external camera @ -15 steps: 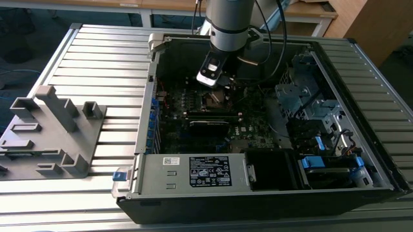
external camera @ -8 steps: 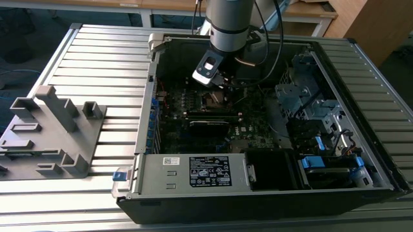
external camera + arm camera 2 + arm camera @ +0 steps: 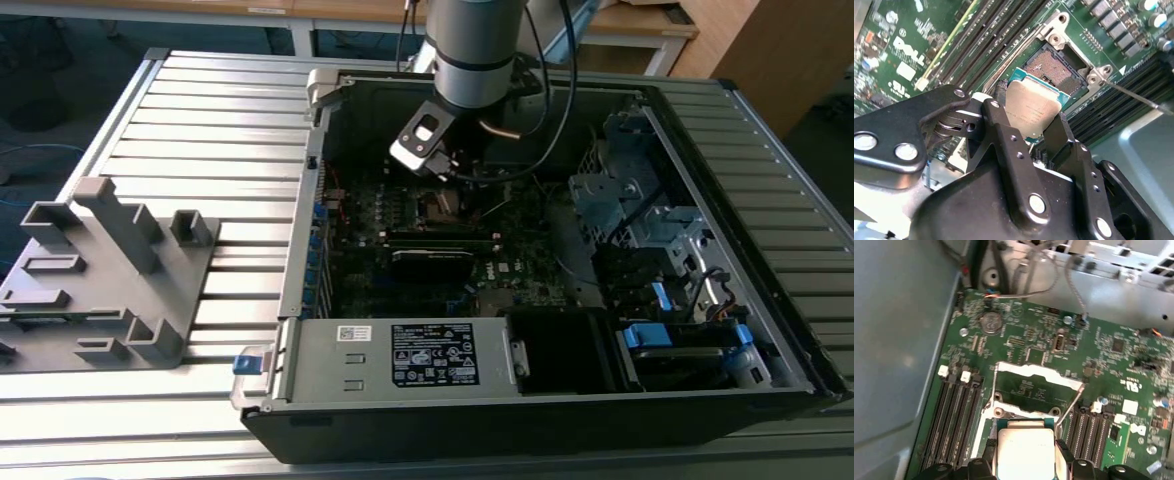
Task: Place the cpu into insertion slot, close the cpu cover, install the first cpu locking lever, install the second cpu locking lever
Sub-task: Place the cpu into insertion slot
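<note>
Tabletop (image 3: 200,110) of ribbed metal slats, carrying an open case (image 3: 787,330) and, toward the exterior view's left, a grey fixture (image 3: 107,270) well apart from the work. Arm (image 3: 474,50) reaching down into the case over the middle of the green board (image 3: 1019,335).

Long black memory slots (image 3: 954,410) in rows on both sides of the socket area.

Cover (image 3: 1034,371) swung up and back, clear of the slot, with bare board seen through its window. Not closed.

Slot (image 3: 1051,67) lying open, its field of pins exposed in the second wrist view, nothing seated in it.

Cpu (image 3: 1031,107) clamped by 2 opposite edges between the jaws, closed on it, metal top facing both wrist cameras. Held just above the near side of the slot, overlapping that edge and not yet square over the pins. Cannot tell whether any corner touches the rim.

1 lever (image 3: 1069,407) standing free as a thin rod beside the slot. Another thin rod (image 3: 1134,95) running out from the slot's corner, probably the 2nd lever. Neither latched down.

Judged from all this: step 1 of 4 under way and unfinished, cpu in hand but not seated. Left to do: seating, closing the cover, and both levers.
</note>
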Available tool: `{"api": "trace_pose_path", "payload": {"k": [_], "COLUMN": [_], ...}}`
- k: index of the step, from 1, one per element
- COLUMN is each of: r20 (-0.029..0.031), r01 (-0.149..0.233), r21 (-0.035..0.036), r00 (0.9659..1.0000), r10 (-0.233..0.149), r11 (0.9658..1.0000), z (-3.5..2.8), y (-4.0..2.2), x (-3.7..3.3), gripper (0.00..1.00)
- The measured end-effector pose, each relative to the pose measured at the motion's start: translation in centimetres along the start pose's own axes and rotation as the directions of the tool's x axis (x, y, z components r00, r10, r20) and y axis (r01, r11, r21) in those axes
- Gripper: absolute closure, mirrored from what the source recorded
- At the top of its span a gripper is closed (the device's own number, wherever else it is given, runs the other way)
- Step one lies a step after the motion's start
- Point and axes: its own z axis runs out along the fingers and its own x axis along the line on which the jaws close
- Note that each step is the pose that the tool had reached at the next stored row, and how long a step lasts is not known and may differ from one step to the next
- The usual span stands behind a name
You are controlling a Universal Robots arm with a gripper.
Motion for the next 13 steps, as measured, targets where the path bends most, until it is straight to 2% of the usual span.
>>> {"api": "trace_pose_path", "payload": {"k": [3, 6, 13], "r20": [0.0039, 0.0073, 0.0076], "r01": [-0.054, -0.100, -0.105], "r21": [-0.0009, -0.0017, -0.0020], "r00": [0.9986, 0.9949, 0.9944], "r10": [0.054, 0.100, 0.105], "r11": [0.9986, 0.9949, 0.9944], "z": [0.05, 0.09, 0.10], "y": [0.00, -0.04, -0.04], "x": [0.00, 0.01, 0.03], "gripper": [0.46, 0.46, 0.46]}}
